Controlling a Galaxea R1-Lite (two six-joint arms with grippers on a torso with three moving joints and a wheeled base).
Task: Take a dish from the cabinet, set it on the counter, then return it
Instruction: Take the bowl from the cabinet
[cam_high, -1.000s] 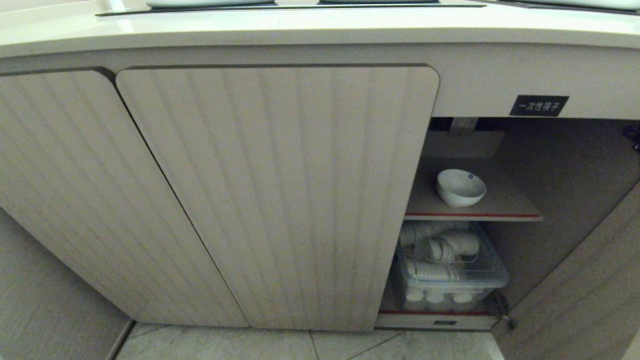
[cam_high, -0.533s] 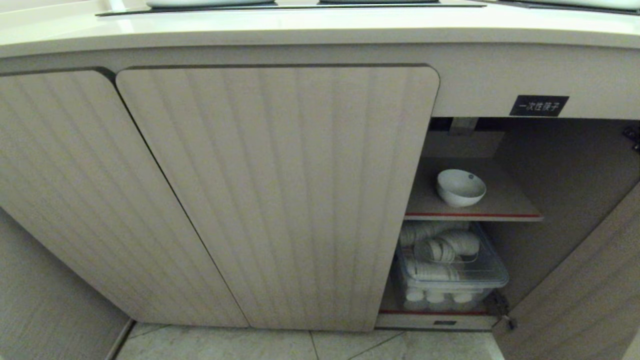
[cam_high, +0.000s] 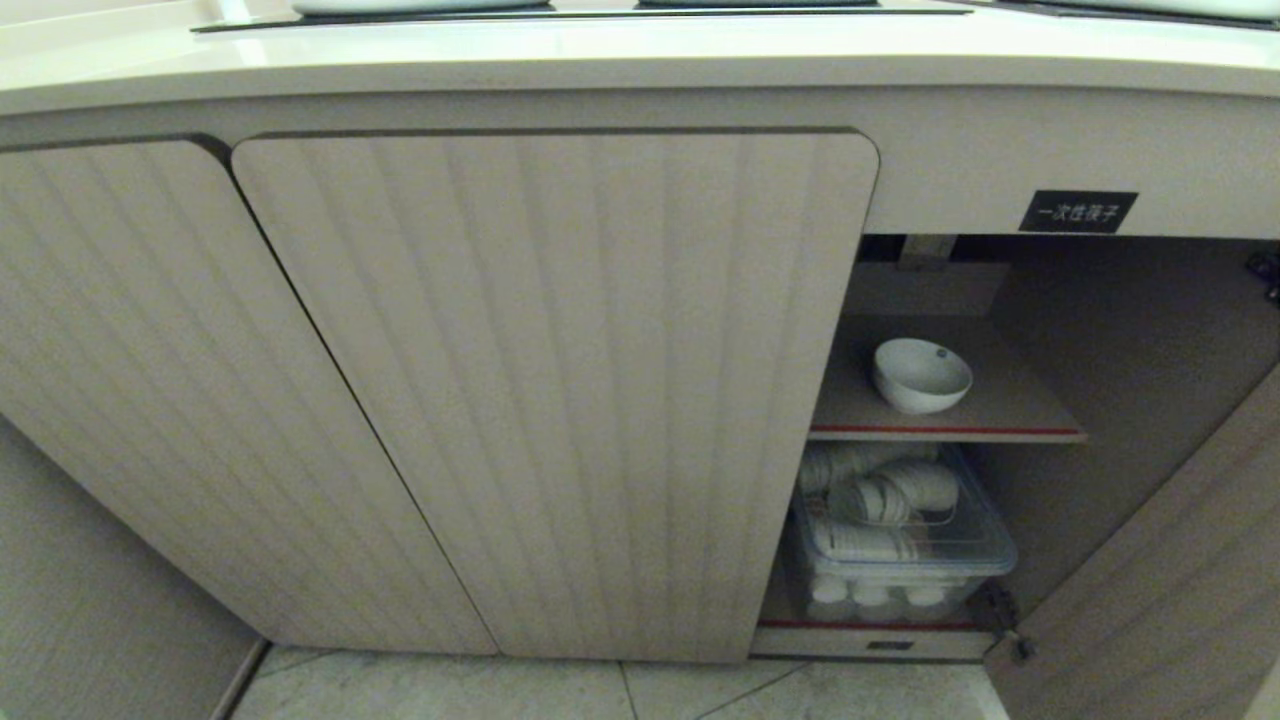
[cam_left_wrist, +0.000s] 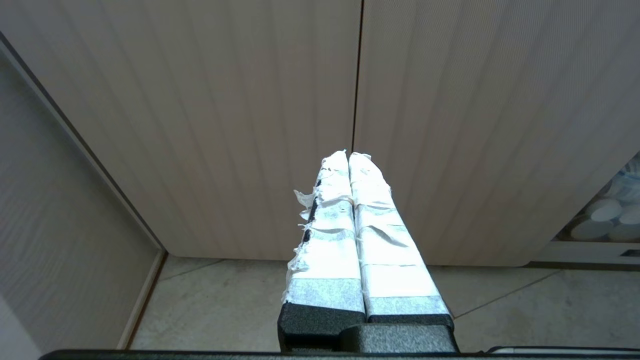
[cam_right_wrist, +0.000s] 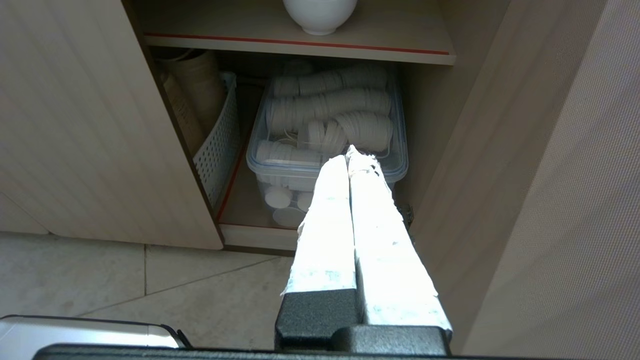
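- Now the robot faces a low cabinet (cam_high: 560, 390) with ribbed beige doors; the right-hand door stands open, showing two shelves.
- A small white bowl (cam_high: 921, 375) sits upright on the upper shelf (cam_high: 1010, 405), mouth up, tipped slightly toward the viewer. Being round, it has no long axis; its foot rests on the shelf, near the red front edge.
- Below it, a clear plastic bin (cam_high: 900, 545) holds stacked white cups, with a white mesh basket (cam_right_wrist: 217, 150) beside it.
- The cream worktop (cam_high: 600, 55) runs above the doors. A small black label (cam_high: 1077, 211) sits above the open bay.
- The left tool (cam_left_wrist: 348, 156) is clenched and empty, pointing at the seam between two closed doors.
- The right tool (cam_right_wrist: 350, 152) is also clenched and empty, aimed at the cup bin, below the bowl.
- The reach has not begun. To do it well, the right tool should likely release first, rise to the level of the upper shelf, and take the bowl by its rim, one finger inside and one outside, staying clear of the closed door's edge and the open door.
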